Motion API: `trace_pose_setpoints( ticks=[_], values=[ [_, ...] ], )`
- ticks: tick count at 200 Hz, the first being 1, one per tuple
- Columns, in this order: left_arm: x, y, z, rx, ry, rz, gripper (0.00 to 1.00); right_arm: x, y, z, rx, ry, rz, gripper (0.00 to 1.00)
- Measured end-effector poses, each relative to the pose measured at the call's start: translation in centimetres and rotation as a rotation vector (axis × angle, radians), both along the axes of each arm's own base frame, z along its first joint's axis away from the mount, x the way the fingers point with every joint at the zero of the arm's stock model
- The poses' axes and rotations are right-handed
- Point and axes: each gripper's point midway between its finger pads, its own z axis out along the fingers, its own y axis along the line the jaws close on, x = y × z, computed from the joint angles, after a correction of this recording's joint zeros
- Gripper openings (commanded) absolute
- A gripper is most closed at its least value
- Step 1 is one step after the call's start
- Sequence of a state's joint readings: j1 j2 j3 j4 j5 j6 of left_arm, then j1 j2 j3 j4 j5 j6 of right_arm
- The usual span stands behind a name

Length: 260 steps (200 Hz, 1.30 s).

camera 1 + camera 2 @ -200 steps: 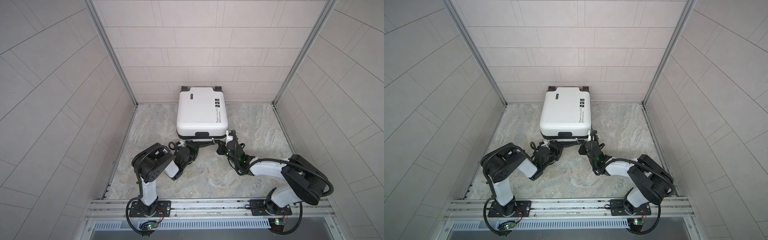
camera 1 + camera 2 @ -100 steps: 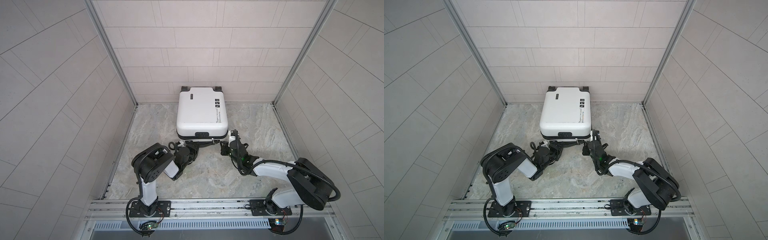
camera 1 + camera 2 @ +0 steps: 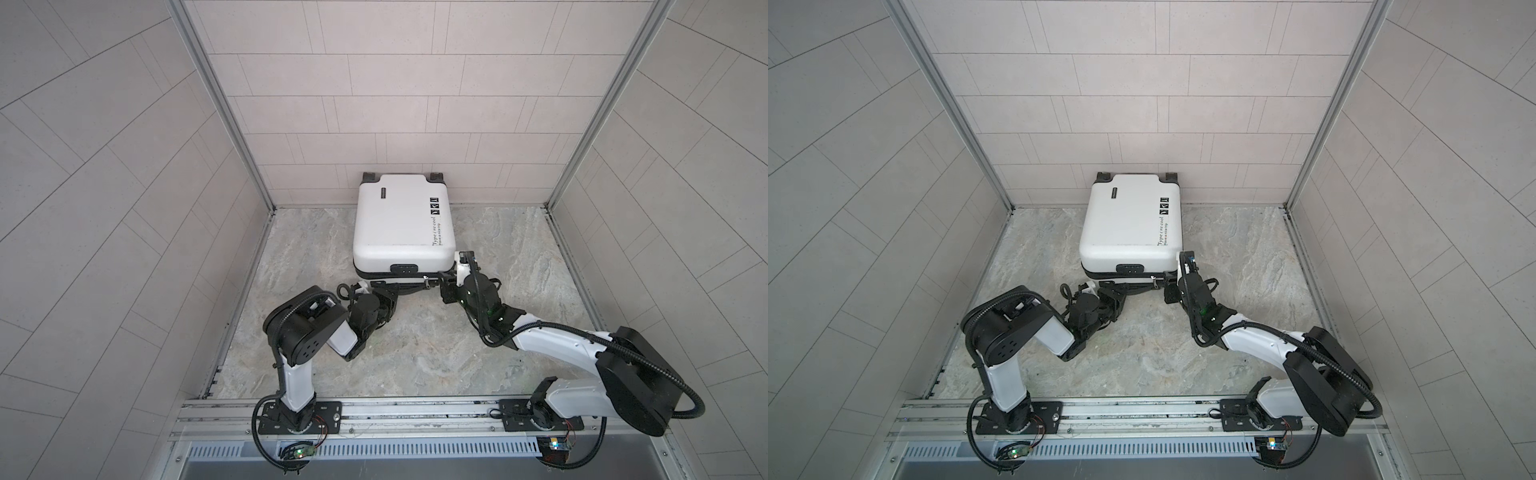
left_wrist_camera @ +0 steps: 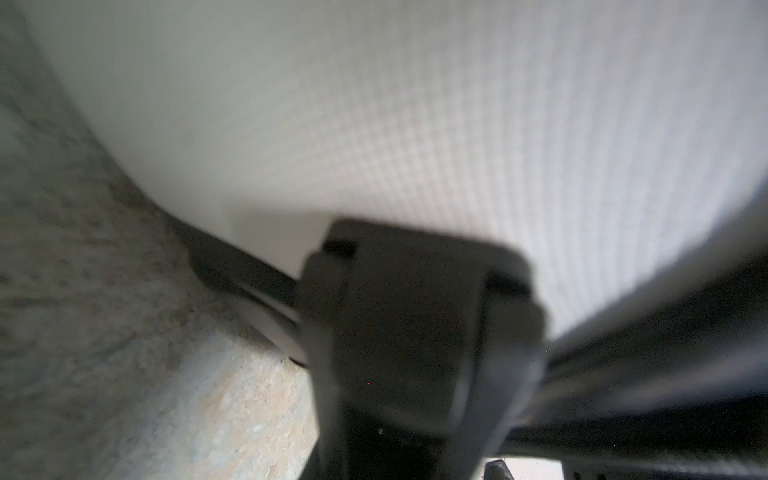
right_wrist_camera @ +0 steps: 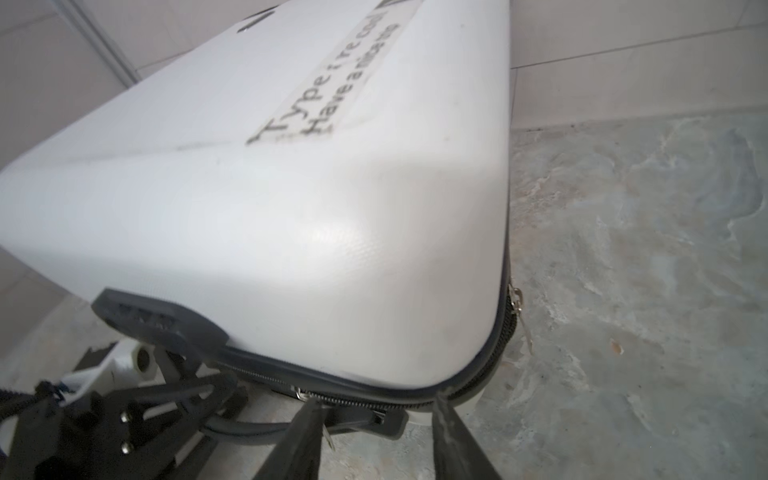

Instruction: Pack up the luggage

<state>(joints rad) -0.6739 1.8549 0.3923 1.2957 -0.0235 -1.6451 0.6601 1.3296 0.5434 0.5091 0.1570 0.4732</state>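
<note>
Suitcase (image 3: 401,224): stiff, slick shell, probably light; best hold is the zipper pull (image 5: 300,392) on its 6 o'clock edge. Right gripper (image 5: 376,402) half open, empty. Left gripper (image 3: 388,293): cannot tell.

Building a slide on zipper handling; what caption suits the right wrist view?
Open right claw at the white luggage's near corner, a silver zipper pull hanging along its side seam.

White hard-shell suitcase (image 3: 399,224), closed, lying flat on stone floor (image 3: 498,232), centre-far, wheels at far wall (image 3: 399,124), black handle at near end, black lettering and three stickers along right side.
</note>
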Motion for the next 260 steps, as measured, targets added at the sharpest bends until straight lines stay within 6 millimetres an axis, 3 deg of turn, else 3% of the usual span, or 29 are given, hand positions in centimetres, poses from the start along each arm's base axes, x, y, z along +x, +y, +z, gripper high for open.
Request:
trace_pose_setpoints(
  ticks=[28,59,122,200,260],
  values=[
    [0.0,0.0,0.0,0.000,0.000,0.000,0.00,-0.9,0.2,-2.2,0.011,0.004,0.042,0.48],
    [0.0,0.0,0.0,0.000,0.000,0.000,0.00,-1.1,1.4,-3.2,0.043,-0.010,0.099,0.46],
    [-0.1,0.1,0.1,0.002,0.002,0.000,0.00,-0.9,3.5,-3.8,0.073,-0.076,0.154,0.41],
    [-0.1,0.1,0.0,0.004,0.004,0.000,0.00,0.3,4.1,-3.2,0.097,-0.121,0.123,0.32],
    [-0.1,0.1,0.0,0.004,0.005,-0.001,0.00,0.8,4.4,-4.6,0.090,-0.100,0.107,0.30]
  ],
)
